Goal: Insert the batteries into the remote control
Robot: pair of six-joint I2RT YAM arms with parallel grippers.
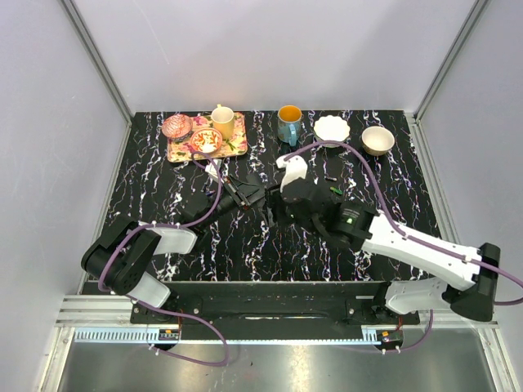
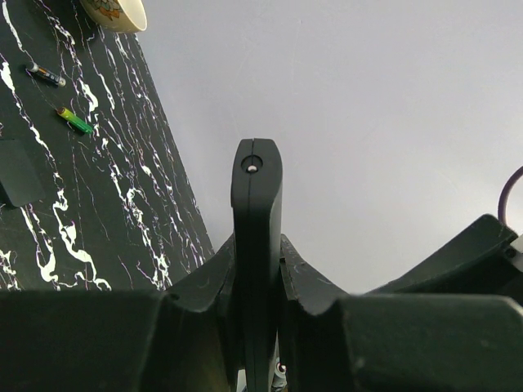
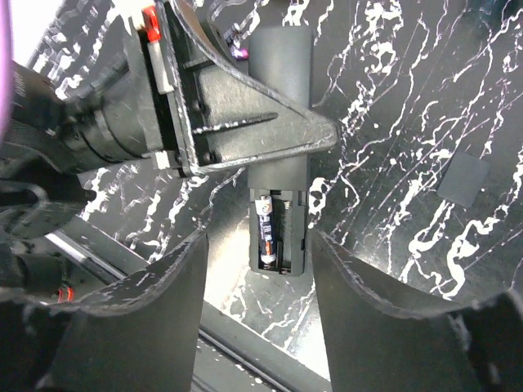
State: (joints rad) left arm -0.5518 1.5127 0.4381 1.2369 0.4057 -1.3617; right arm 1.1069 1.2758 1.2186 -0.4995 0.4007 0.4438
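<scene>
From where I stand, the left pincer (image 1: 245, 194) is clenched hard on the remote control (image 3: 278, 73). Its fingers (image 3: 245, 135) cross the black body about midway, so the remote sticks out past them at both ends. The back of the remote is open. The battery bay is at the end pointing toward the right pincer (image 3: 257, 278), and one battery (image 3: 265, 233) lies in one of its slots. The right pincer is released, its fingers (image 3: 155, 302) spread to either side of that open end, with a gap on each flank and nothing gripped. The two pincers meet tip to tip over the middle of the table (image 1: 409, 204), with dark marbled surface open all around them. Past the right pincer's fingers, the table's near edge runs slantwise, well clear of the remote's open end. Off to one side of the right pincer, well apart, a dark square piece (image 3: 462, 180) lies flat. Seen from the left pincer, two loose batteries (image 2: 75, 121) lie well off to its side near a bowl (image 2: 114, 12), and the table's side edge runs against the grey wall. The tray (image 1: 237, 149) and cups sit along the far edge, well beyond both pincers.
</scene>
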